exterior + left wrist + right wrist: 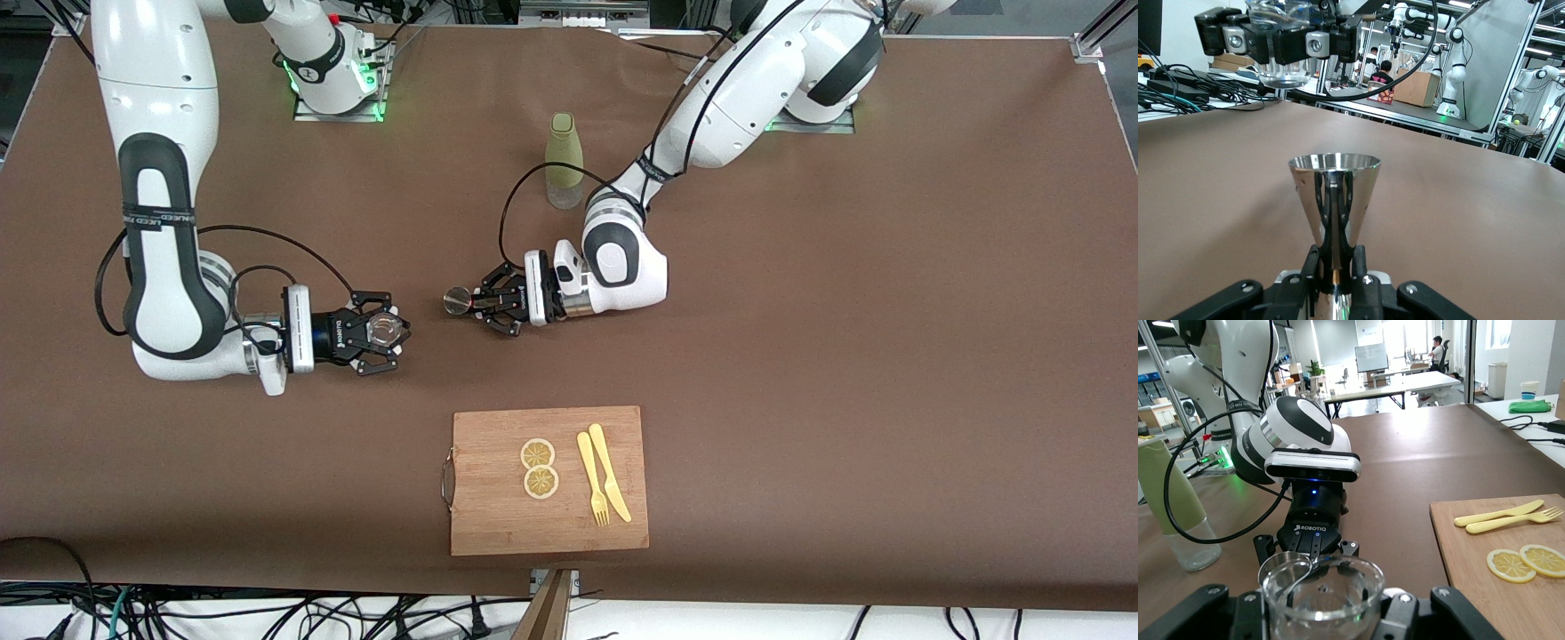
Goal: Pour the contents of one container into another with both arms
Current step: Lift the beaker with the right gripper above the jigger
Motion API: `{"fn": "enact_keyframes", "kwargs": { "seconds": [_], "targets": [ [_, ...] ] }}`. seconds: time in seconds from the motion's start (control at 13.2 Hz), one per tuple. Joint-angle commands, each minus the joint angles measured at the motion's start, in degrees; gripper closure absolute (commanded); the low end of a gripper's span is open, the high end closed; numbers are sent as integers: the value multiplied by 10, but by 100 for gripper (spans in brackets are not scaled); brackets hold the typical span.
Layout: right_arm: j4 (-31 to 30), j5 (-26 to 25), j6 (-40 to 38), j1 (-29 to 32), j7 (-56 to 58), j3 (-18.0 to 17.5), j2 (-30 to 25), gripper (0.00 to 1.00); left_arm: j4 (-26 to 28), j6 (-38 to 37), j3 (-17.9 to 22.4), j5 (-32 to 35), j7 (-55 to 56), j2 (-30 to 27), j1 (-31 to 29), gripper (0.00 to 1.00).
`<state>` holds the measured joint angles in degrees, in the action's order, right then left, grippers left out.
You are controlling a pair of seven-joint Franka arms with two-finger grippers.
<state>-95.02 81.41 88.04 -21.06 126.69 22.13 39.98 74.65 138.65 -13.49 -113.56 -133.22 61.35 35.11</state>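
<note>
My right gripper [384,331] is shut on a small clear glass [385,328], held upright over the table toward the right arm's end. In the right wrist view the glass [1323,592] fills the space between the fingers of that gripper [1325,613]. My left gripper [476,302] is shut on a shiny metal measuring cup [459,300], upright with its mouth up, a short gap from the glass. In the left wrist view the metal cup [1333,190] stands in my left gripper [1335,263]. The glass [1279,60] hangs higher, facing it.
A green bottle [564,160] with a clear base stands on the brown table between the arm bases. A wooden cutting board [498,498] lies nearer the front camera, bearing two lemon slices [539,467] and a yellow fork and knife [603,480].
</note>
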Motion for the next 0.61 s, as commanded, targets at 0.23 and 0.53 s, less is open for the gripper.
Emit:
{"fn": "enact_keyframes", "kwargs": {
  "seconds": [0.23, 0.53],
  "targets": [
    [-72, 9, 55, -54, -12, 28, -72, 91, -25, 14, 0, -12, 4, 12, 6, 100],
    [-110, 8, 84, -83, -10, 37, -104, 91, -25, 14, 0, -12, 3, 11, 6, 100]
  ]
}}
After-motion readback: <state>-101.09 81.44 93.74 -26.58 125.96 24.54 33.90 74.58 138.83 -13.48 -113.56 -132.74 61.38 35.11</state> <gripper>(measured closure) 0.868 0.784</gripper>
